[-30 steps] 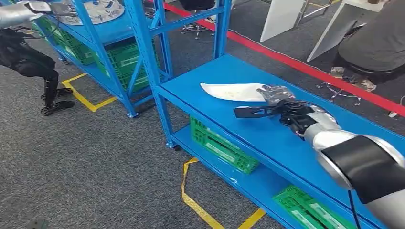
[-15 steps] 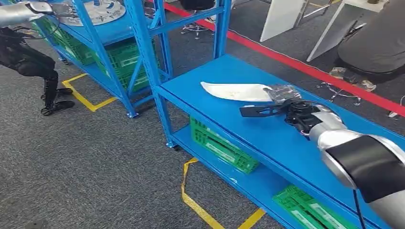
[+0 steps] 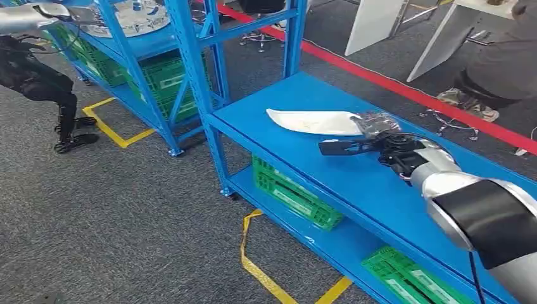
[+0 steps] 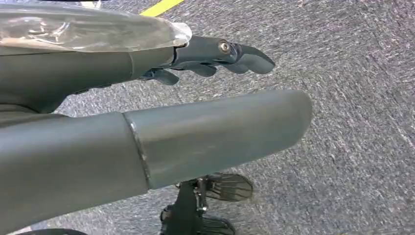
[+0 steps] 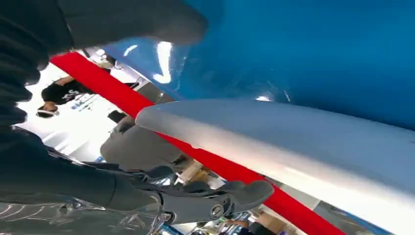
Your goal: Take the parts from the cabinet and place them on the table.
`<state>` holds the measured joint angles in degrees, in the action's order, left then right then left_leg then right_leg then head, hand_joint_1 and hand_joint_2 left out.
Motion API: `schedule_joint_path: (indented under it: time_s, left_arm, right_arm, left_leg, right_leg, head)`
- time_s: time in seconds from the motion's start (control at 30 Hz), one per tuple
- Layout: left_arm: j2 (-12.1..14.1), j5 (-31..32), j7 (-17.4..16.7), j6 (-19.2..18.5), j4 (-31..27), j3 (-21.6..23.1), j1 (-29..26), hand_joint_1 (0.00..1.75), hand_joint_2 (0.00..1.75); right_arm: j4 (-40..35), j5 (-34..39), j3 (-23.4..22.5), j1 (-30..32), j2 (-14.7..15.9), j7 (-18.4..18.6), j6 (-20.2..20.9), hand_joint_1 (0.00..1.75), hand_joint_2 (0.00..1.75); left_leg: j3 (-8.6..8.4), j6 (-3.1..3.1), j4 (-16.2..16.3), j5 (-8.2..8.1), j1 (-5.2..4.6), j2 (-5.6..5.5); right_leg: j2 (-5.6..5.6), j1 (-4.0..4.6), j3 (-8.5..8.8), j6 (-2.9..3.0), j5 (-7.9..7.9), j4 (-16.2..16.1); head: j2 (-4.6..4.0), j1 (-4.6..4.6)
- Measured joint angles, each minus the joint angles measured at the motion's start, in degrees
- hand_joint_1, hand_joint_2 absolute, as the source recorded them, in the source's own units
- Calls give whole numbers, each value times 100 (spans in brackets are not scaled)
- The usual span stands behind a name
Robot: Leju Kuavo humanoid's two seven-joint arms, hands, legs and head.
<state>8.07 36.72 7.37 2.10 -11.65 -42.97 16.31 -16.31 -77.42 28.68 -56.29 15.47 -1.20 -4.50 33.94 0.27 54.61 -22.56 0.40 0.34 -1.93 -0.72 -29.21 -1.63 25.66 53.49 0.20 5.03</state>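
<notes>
Green crates (image 3: pixel 293 194) sit under the shelf, beside yellow floor tape (image 3: pixel 254 263); a person (image 3: pixel 500 66), apparently seated, is behind the red tape (image 3: pixel 405 92).

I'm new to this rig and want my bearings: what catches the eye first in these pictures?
The bright blue table stands out first, running across the head view's middle, with a long white part lying on its top. The robot's right hand reaches in at the part's near end. Green crates sit on the shelf below, and a red barrier tape runs behind the table.
</notes>
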Motion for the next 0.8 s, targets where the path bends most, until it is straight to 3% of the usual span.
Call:
schedule_joint_path:
  time_s: [0.8]
  left_arm:
    - [0,46,24,-7,0,0,-4,0,0]
  right_arm:
    - [-2,15,-138,-4,136,-247,-210,175,175]
  left_leg:
    - [-6,0,0,0,0,0]
  right_leg:
    - [0,0,6,0,-1,0]
  head:
    - [0,2]
